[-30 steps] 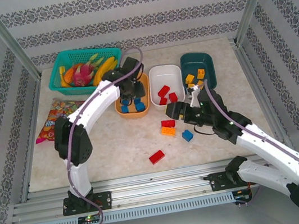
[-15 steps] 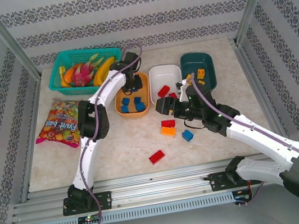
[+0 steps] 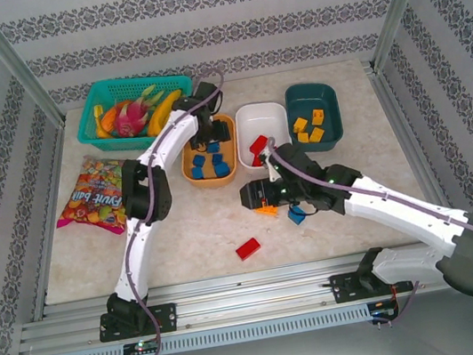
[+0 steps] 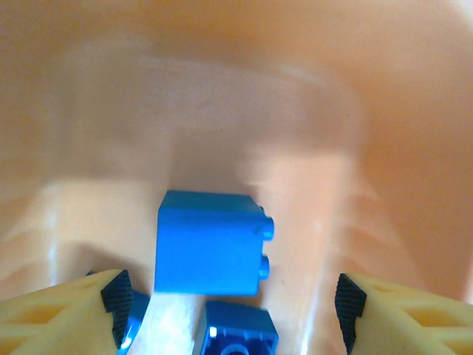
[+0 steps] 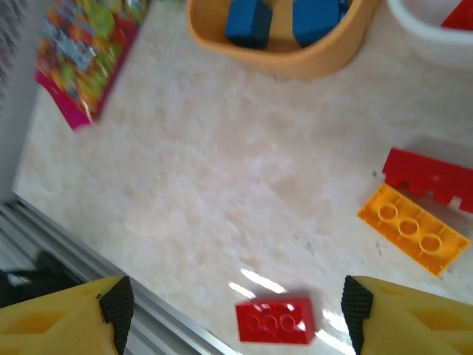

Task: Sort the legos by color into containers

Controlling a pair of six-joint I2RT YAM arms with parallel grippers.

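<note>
The orange tray (image 3: 225,176) holds several blue bricks (image 3: 200,160). My left gripper (image 3: 203,139) hangs open just above it. In the left wrist view the gripper (image 4: 230,308) has a blue brick (image 4: 211,244) lying loose on the tray floor (image 4: 295,111) between its spread fingers, and a second blue brick (image 4: 238,331) sits nearer. My right gripper (image 3: 251,198) is open over the table. A red brick (image 5: 275,322) lies below the right gripper (image 5: 236,309), with nothing held. An orange brick (image 5: 414,229) and another red brick (image 5: 429,177) lie to its right.
The white tray (image 3: 264,112) holds red bricks and the dark teal tray (image 3: 310,94) holds yellow ones. A blue brick (image 3: 296,215) lies on the table. A snack bag (image 3: 91,196) lies at the left, and a teal basket of fruit (image 3: 130,104) stands at the back left.
My left gripper has opened, leaving a blue brick in the orange tray. My right arm has swung left and nearer, coming over the loose red brick.
</note>
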